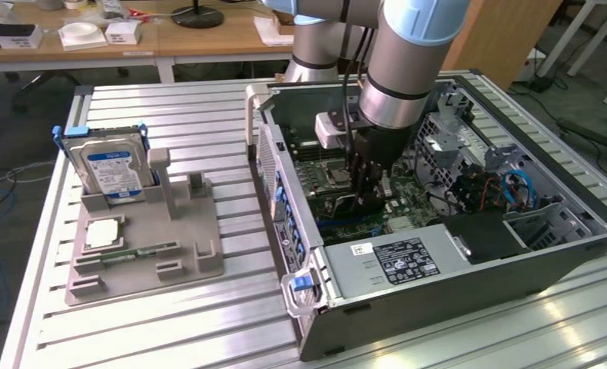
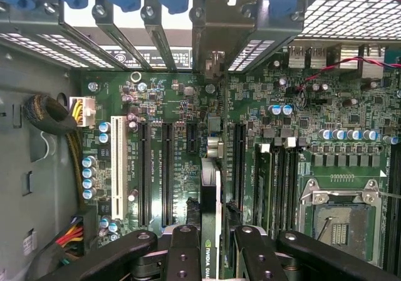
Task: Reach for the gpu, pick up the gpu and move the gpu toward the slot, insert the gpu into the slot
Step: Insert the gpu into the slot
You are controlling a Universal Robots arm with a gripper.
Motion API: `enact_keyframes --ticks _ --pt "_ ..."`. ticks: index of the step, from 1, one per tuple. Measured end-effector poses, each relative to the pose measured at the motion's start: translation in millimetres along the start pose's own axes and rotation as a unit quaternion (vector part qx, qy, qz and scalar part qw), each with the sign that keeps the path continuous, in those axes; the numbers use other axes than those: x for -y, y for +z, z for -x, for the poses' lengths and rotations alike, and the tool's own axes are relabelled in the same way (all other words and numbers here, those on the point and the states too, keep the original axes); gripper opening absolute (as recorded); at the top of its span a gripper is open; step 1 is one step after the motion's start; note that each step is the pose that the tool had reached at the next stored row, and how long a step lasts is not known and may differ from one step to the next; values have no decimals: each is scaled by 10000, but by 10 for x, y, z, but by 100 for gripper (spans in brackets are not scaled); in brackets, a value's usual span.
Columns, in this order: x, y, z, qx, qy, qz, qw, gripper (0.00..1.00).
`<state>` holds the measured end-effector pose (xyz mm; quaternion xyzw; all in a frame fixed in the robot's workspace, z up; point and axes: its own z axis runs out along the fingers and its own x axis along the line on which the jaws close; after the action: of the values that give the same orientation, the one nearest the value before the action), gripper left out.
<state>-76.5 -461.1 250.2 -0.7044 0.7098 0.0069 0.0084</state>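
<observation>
While your gripper (image 2: 212,243) clamps the gpu (image 2: 211,231) edge-on, the card hangs inside the computer case (image 1: 468,269).
You see it poised above the motherboard (image 2: 188,105), over the slot (image 2: 239,162) area.

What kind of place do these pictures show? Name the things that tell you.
Probably a robotics lab or workshop. An open computer case lies on a slotted aluminium bench, a grey fixture holds a hard drive, and cluttered wooden desks stand behind.

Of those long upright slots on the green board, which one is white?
The white slot is the one nearest the yellow-wired plug; the other long slots are black, and the hand's card hangs above those.
</observation>
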Motion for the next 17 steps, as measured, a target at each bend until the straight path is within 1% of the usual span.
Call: enact_keyframes --ticks 13,17 --pt "-13 14 12 0 -1 0 10000 25" --pt "-16 35 12 0 0 0 10000 25"
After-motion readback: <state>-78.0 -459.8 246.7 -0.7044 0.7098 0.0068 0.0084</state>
